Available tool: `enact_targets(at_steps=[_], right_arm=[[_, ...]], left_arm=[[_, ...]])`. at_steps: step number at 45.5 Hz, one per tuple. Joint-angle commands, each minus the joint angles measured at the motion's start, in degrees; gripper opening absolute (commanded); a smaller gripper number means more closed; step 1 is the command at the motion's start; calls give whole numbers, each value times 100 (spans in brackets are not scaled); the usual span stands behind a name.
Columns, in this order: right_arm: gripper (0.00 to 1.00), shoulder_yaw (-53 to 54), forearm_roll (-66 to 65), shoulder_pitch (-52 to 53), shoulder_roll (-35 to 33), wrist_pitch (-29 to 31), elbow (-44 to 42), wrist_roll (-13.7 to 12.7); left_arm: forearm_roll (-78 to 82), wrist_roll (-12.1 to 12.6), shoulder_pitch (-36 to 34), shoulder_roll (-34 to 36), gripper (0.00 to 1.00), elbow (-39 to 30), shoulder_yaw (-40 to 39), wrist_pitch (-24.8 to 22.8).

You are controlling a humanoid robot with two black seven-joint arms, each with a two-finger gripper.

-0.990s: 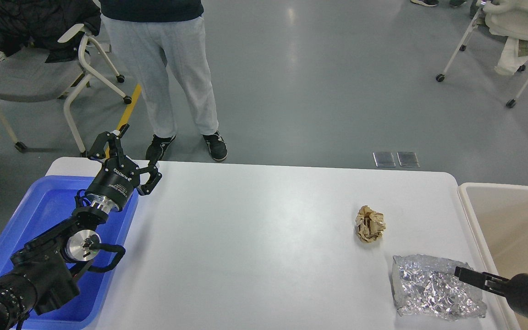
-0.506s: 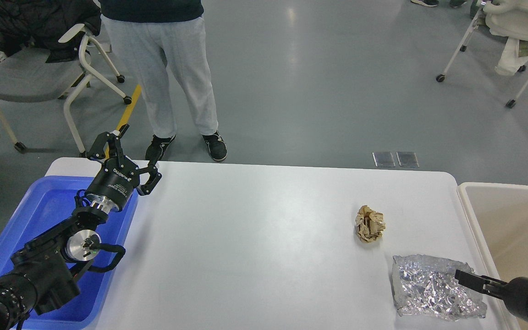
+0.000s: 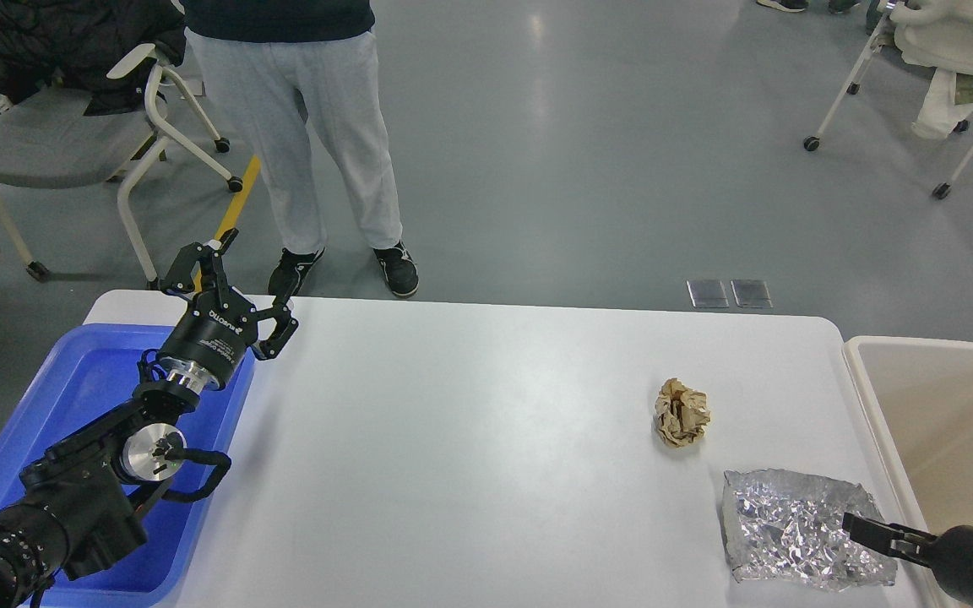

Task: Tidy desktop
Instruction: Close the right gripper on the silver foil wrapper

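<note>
White counter [image 3: 470, 439] between blue tray [image 3: 73, 397] and beige bin [image 3: 943, 405], crumpled brown paper ball [image 3: 682, 412] and foil sheet [image 3: 799, 528] at its right, left gripper [image 3: 246, 274] fingers wide over tray's far corner, right gripper [image 3: 862, 528] at foil's edge, finger state cannot be told.

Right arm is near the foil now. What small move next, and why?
Probably ease the right gripper down and slightly forward onto the crumpled foil sheet, since its tip sits over the foil's right edge; I cannot tell whether its fingers are open. The foil and the brown paper ball lie loose on the desktop, beside the beige bin.
</note>
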Motion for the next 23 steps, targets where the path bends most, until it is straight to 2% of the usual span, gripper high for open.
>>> enact_targets(at_steps=[1,8,19,23], right_arm=[[66,-52,5,-45,16,-3,-29,91],[54,-61,-4,-63,77,-55,-46,99],[45,-465,-21,-98,262,-407,-371,275],[36,-483,5,-98,279,-416,-415,284]], left_arm=[[1,0,0,0,100,0,0,0],[1,0,0,0,100,0,0,0],[1,0,0,0,100,0,0,0],[1,0,0,0,100,0,0,0]])
